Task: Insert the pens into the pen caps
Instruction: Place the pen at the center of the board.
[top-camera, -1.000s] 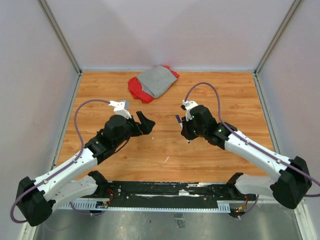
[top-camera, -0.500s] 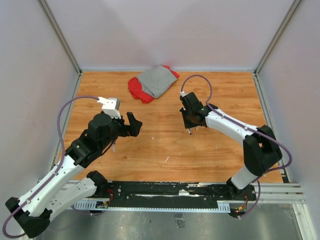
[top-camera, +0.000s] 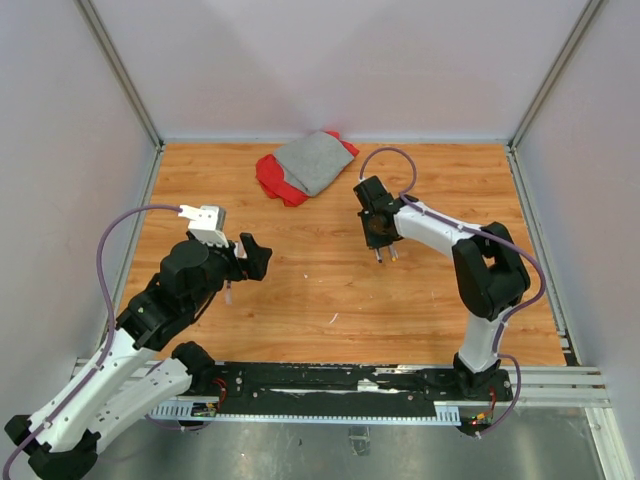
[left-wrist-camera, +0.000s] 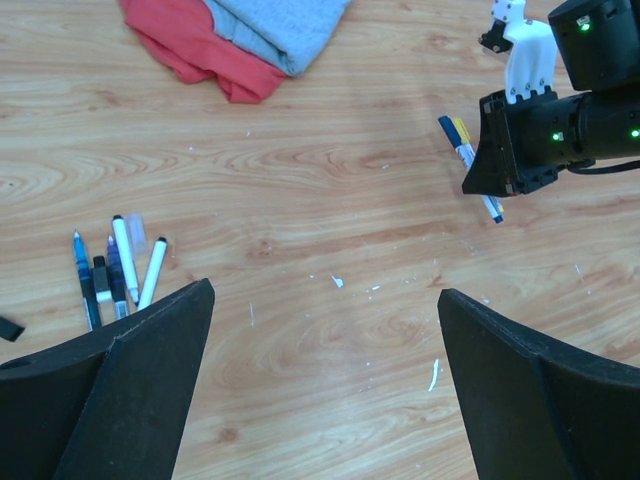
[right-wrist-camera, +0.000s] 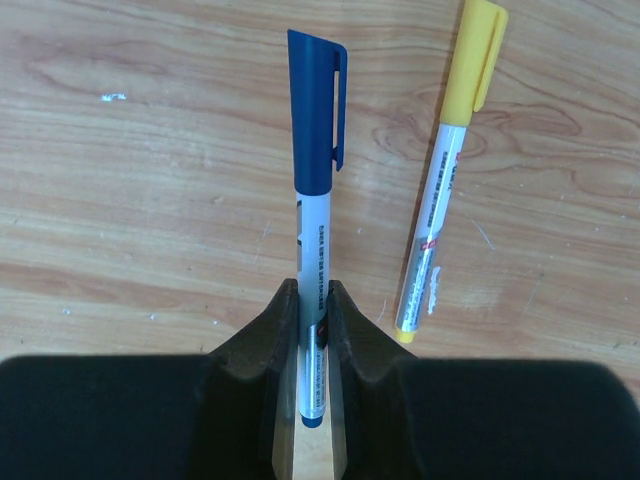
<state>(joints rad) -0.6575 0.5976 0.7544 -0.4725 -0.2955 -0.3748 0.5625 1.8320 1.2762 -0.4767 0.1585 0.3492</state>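
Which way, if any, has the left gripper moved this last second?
Yes: the left gripper drew back leftward, farther from the grey cloth, in the top view.

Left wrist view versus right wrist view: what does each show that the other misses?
Left wrist only: a cluster of loose pens, red and grey cloths, the left fingers spread open. Right wrist only: the right fingers shut on the barrel of the blue-capped pen. Both: that pen, the yellow-capped pen beside it, and the wood table.
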